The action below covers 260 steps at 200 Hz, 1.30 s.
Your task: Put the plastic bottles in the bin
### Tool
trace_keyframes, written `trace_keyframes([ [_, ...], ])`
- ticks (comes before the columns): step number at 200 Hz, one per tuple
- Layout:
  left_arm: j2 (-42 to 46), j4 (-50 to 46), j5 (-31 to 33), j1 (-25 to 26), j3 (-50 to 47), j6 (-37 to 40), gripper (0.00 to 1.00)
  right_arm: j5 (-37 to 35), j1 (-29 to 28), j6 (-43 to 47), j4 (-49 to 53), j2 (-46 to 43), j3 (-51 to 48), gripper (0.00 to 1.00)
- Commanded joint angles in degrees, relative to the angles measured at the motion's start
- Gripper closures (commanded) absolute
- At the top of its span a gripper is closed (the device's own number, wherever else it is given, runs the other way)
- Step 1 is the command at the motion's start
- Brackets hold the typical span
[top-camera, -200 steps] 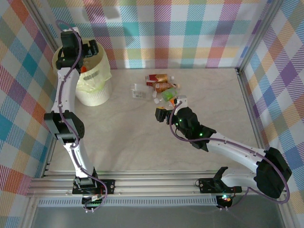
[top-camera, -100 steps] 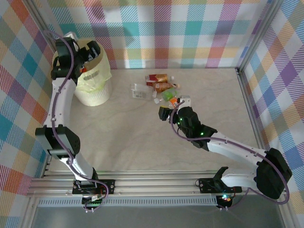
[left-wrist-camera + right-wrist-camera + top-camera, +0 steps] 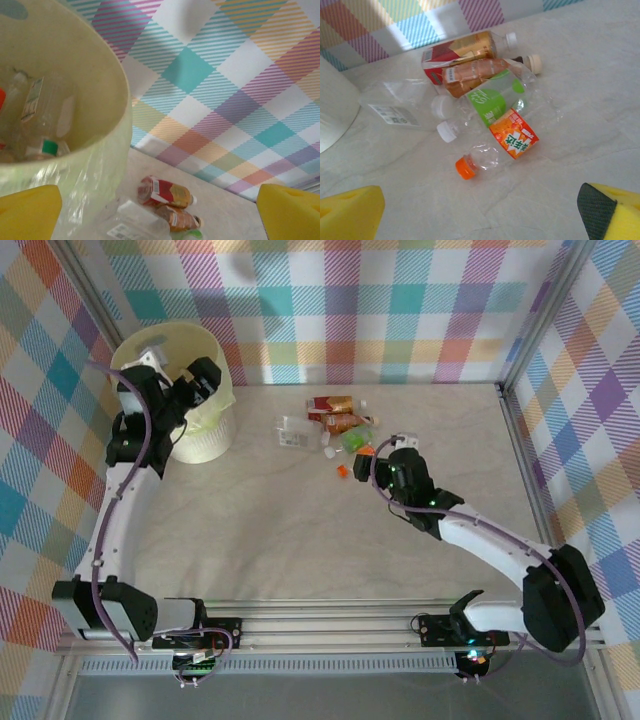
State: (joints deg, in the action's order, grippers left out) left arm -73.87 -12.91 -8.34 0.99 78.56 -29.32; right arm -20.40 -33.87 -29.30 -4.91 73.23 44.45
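The left gripper (image 3: 159,212) is still over the rim of the bin (image 3: 200,445), wide and empty, so a bottle likely went in, while the right gripper (image 3: 480,212), also wide, has closed on the bottles (image 3: 340,425) left on the bench well apart from the bin.

- On the orange-label bottle (image 3: 514,139) we see large white Chinese characters, but we cannot read them with certainty.
- The green-label bottle (image 3: 495,102) bears white print, too blurred for us to read.
- The clear bottle (image 3: 395,112) has a white sticker with fine dark print, illegible.
- On the red-label bottle (image 3: 451,54) we can read nothing.
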Motion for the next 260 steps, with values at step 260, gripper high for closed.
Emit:
trace_keyframes([
  [260, 17.46, -12.94, 1.68, 0.15, -16.27, 5.38, 0.0, 12.2, 14.62, -24.19, 18.89, 44.72, 37.06, 0.29],
])
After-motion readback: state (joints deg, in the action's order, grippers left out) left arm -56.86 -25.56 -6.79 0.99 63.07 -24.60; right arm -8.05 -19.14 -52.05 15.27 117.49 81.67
